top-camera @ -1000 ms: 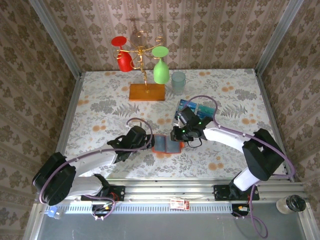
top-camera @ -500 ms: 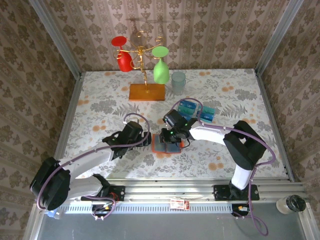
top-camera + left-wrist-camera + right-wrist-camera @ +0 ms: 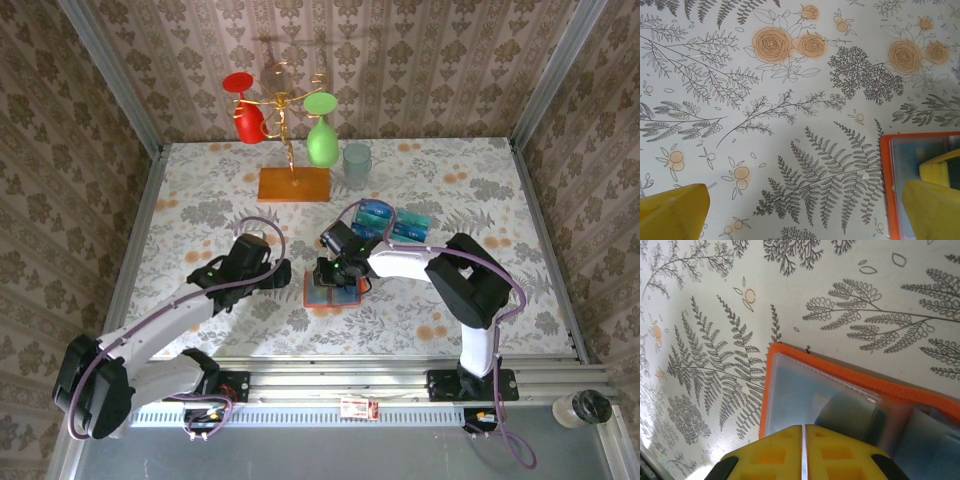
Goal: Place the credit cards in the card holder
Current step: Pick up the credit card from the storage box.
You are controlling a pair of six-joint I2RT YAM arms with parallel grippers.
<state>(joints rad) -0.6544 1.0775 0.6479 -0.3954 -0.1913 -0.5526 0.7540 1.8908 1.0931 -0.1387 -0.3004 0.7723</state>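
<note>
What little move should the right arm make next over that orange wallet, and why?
Probably a gentle push: the right gripper, fingers shut, hangs just over the open card holder, where what looks like a teal card sits partway under the clear pocket. Nudging it deeper seems sensible. The open left gripper hangs above the table, left of the holder.

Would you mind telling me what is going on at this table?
An orange card holder lies open on the table. The right gripper, shut, is directly over its clear pocket; whether it pinches a card is hidden. The left gripper hangs open to the left of the holder. A few blue cards lie on the table beyond it.
</note>
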